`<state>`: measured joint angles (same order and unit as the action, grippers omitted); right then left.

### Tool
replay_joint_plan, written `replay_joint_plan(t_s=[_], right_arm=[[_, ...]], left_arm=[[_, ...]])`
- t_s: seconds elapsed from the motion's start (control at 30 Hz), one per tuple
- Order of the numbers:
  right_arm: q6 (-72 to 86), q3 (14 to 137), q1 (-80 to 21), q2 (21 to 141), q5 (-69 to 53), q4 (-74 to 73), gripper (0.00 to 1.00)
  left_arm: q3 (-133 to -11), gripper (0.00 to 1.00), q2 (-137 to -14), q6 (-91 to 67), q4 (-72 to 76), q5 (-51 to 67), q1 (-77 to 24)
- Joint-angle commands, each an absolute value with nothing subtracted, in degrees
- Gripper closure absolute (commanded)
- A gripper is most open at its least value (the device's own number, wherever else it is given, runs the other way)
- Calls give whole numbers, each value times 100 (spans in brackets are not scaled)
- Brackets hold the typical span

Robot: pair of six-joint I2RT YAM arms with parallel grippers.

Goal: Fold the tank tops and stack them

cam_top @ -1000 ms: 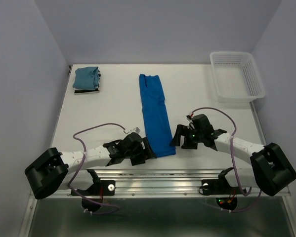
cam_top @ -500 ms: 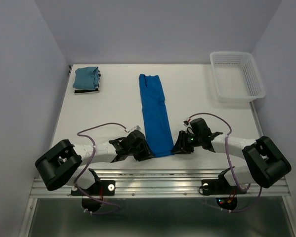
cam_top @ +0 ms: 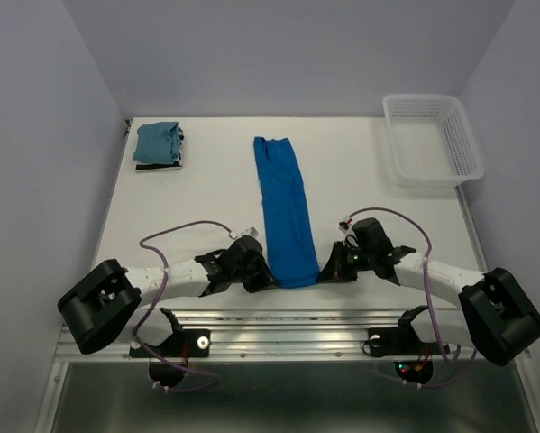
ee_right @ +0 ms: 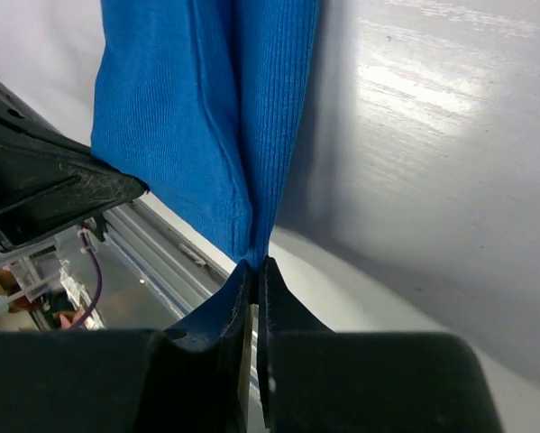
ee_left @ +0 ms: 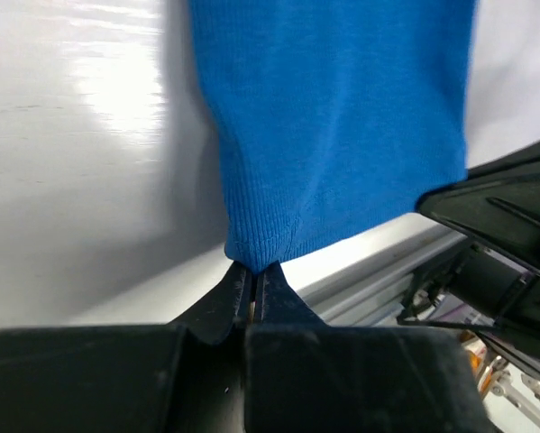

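Overhead first: the royal blue tank top (cam_top: pixel 283 203), folded into a long narrow strip, lies mid-table (cam_top: pixel 197 207), its long axis running from the near edge toward the far wall and its near end shifted slightly right of its far end. The left gripper (cam_top: pixel 262 278) and right gripper (cam_top: pixel 328 269) sit low at the strip's two near corners, one on each side. The teal tank top (cam_top: pixel 156 142), folded, sits in the far-left corner, well apart; the white basket (cam_top: pixel 432 140) is far-right, well apart. Bare table flanks the strip on both sides and beyond its far end; its near end lies near the metal rail (cam_top: pixel 288 327). The left wrist view adds what the overhead view cannot: the left claw's jaws are pinched tight on a puckered bit of the near-left corner hem, ribbed knit, with the right gripper's black body at frame right. In the right wrist view, the jaws clamp the near-right corner where the fabric gathers into a lengthwise crease; a purple cable (ee_right: pixel 94 271) shows past the table edge.
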<state>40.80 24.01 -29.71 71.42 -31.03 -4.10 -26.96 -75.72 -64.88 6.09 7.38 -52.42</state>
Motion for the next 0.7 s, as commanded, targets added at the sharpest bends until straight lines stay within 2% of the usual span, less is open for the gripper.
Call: replay_joint_plan(t_s=[0.0, 0.13, 0.3, 0.67], right_arm=[[4078, 2583, -3015, 6716, -3051, -755, 99], [4078, 2986, -3015, 6662, -2664, -870, 99], [3990, 3681, -3015, 7180, -2277, -1011, 99], [3736, 5360, -2900, 8287, -1522, -1011, 98]], left_arm=[[-2881, 100, -7242, -6136, 475, 756, -5265], [-3443, 100, -7400, -5863, 45, 625, -5238], [-4024, 100, -7497, -5590, -552, 300, -5054], [-5290, 100, -7813, -4992, -1064, 70, -3982]])
